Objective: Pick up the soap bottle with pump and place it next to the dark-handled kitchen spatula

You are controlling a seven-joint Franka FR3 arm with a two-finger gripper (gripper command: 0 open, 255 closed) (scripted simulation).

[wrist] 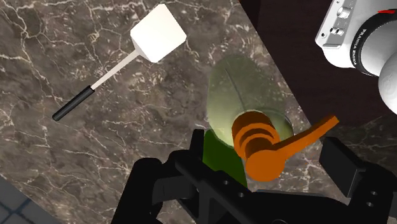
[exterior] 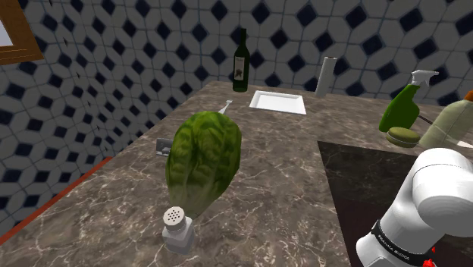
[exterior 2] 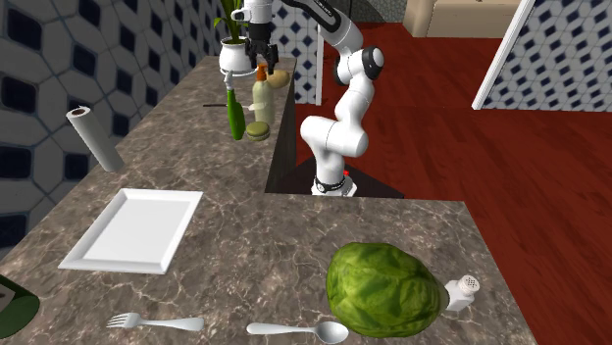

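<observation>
Soap bottle [wrist: 236,86]: pale cream-green body with an orange pump head, upright on the marbled counter [wrist: 76,159], close to its edge. Directly over it, black gripper [wrist: 245,162], jaws apart on either side of the pump, no contact seen. Just beside the bottle, a green spray bottle [exterior 2: 234,113] and a small round pad [exterior 2: 258,131]. Apart from these, flat on the counter, spatula [wrist: 153,38] with white blade and dark handle. Further along the counter, a pot [exterior 2: 233,59] holding a plant [exterior 2: 229,15].
</observation>
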